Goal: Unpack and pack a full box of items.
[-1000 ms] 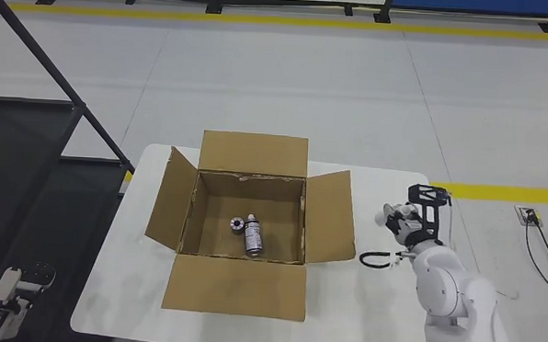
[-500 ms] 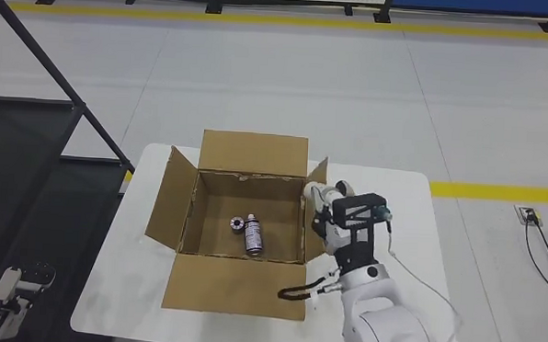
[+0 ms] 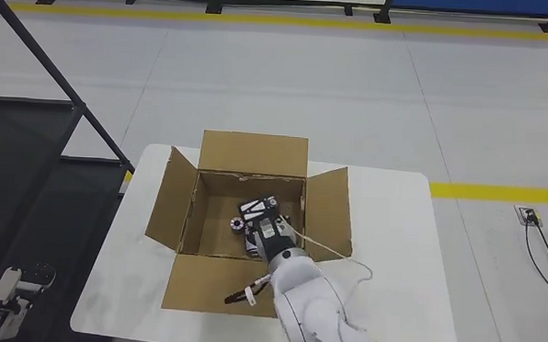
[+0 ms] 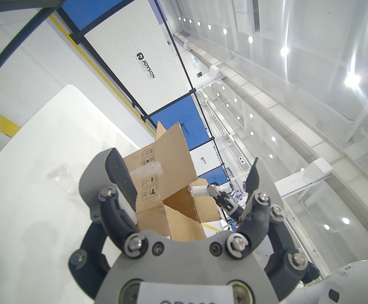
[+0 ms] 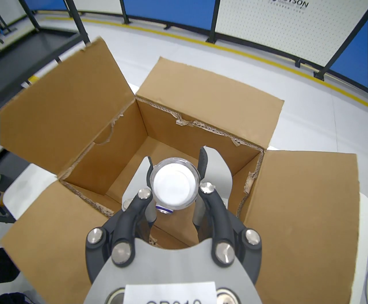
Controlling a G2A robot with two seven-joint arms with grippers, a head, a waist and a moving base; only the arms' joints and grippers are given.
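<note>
An open cardboard box (image 3: 253, 153) (image 5: 201, 95) stands in the middle of the white table (image 3: 394, 268). My right gripper (image 3: 259, 213) (image 5: 176, 161) hangs over the box's opening, shut on a round white-topped jar (image 5: 176, 187). On the box floor beneath lie a small round item (image 3: 236, 225) and a can (image 3: 250, 247), partly hidden by the arm. My left gripper (image 4: 184, 167) is low near the table's edge, open and empty, pointing up past the box (image 4: 169, 172).
All four box flaps are folded outward. A scrap of clear plastic (image 4: 61, 172) lies on the table beside the box. A dark rack (image 3: 35, 161) stands left of the table. Bare table surface lies right of the box.
My right arm has swung from the table's right side across to above the box opening, carrying the jar. The items on the box floor have not moved.
</note>
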